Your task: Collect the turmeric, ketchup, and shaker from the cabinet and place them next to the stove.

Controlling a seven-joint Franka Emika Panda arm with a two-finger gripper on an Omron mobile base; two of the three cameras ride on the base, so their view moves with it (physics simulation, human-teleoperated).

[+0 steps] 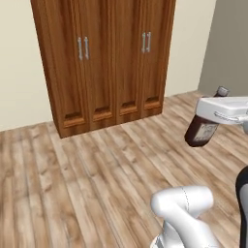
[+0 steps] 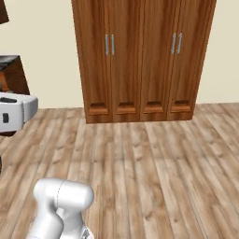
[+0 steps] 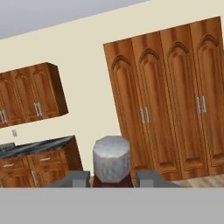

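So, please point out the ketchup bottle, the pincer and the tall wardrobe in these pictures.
ketchup (image 1: 201, 131): left base view, on the dark body by the pale label.
pincer (image 3: 112, 179): hand view, midway between the two grey fingertips, shut on the bottle.
wardrobe (image 2: 142, 56): right base view, on a middle door panel.

dark ketchup (image 1: 201, 130) bottle, tilted, held aloft
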